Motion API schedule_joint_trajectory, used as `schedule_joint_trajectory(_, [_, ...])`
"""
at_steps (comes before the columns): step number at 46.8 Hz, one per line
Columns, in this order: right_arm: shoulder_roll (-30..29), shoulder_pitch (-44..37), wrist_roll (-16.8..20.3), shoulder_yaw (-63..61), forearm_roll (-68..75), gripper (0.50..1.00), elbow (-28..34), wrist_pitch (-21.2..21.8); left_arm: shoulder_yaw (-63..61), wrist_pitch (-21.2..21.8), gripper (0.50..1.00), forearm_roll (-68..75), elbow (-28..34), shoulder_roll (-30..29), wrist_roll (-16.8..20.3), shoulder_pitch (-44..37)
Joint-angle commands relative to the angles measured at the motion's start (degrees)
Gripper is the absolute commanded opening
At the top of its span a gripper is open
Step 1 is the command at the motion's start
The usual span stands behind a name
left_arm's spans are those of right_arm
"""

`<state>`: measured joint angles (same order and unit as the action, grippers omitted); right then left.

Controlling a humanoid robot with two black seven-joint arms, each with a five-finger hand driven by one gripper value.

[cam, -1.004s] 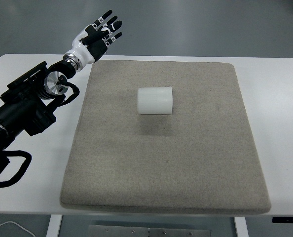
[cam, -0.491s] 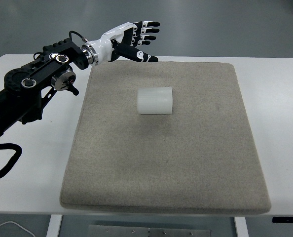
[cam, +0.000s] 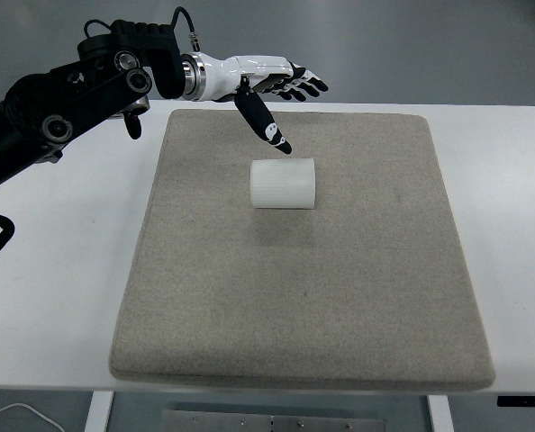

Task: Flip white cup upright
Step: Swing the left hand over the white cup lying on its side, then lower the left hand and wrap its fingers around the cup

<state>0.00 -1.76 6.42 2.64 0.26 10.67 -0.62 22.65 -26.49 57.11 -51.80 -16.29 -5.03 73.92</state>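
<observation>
The left hand [cam: 266, 90], white-backed with black fingers, hangs over the far edge of the desk, its arm reaching in from the left side. Its fingers [cam: 305, 85] are spread out flat and grip nothing; the thumb [cam: 266, 124] angles down toward the cup, its tip just beside the cup's far side, though I cannot tell whether it touches. The bulky black arm [cam: 65, 103] crosses the far-left corner of the white desk [cam: 60, 261].

The ribbed white plastic cup [cam: 283, 184] lies on its side, a little toward the far edge from the middle of the desk, resting on a square grey-beige felt mat [cam: 303, 297] that covers most of the desktop. Its long axis runs left to right. From here I cannot make out which end is the open one. A soft shadow falls on the mat along the cup's near side.
</observation>
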Motion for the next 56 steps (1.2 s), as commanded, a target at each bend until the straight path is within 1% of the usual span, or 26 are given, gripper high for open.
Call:
schedule_joint_trajectory(1, [0.0, 0.0, 0.0, 0.0, 0.0, 0.93, 0.0, 0.0, -1.2, -1.2, 0.992, -0.1, -0.1, -0.1, -1.2, 1.1])
schedule_joint_trajectory(7, [0.0, 0.0, 0.0, 0.0, 0.0, 0.93, 0.0, 0.0, -1.9, -3.0, 0.992, 0.1, -0.7, 0.0, -4.9, 1.1])
schedule_joint_trajectory(15, [0.0, 0.0, 0.0, 0.0, 0.0, 0.93, 0.0, 0.0, -4.4, -3.0, 0.99, 1.7, -1.8, 0.6, -7.1, 1.7])
schedule_joint_trajectory(22, [0.0, 0.0, 0.0, 0.0, 0.0, 0.93, 0.0, 0.0, -5.3, -2.7, 0.99, 3.1, -1.3, 1.0, -7.4, 1.4])
schedule_joint_trajectory(28, [0.0, 0.0, 0.0, 0.0, 0.0, 0.93, 0.0, 0.0, -5.9, -2.5, 0.986, 3.3, -0.1, 3.0, -7.4, 1.1])
schedule_joint_trajectory(32, [0.0, 0.0, 0.0, 0.0, 0.0, 0.93, 0.0, 0.0, -6.0, -2.5, 0.986, 3.3, 0.1, 3.3, -7.5, 1.1])
schedule_joint_trajectory(41, [0.0, 0.0, 0.0, 0.1, 0.0, 0.93, 0.0, 0.0, -6.0, -2.4, 0.986, 5.7, 2.9, 5.0, -7.4, 0.6])
schedule_joint_trajectory(56, [0.0, 0.0, 0.0, 0.1, 0.0, 0.93, 0.0, 0.0, -6.0, -2.2, 0.986, 5.8, 5.6, 7.8, -7.4, 0.2])
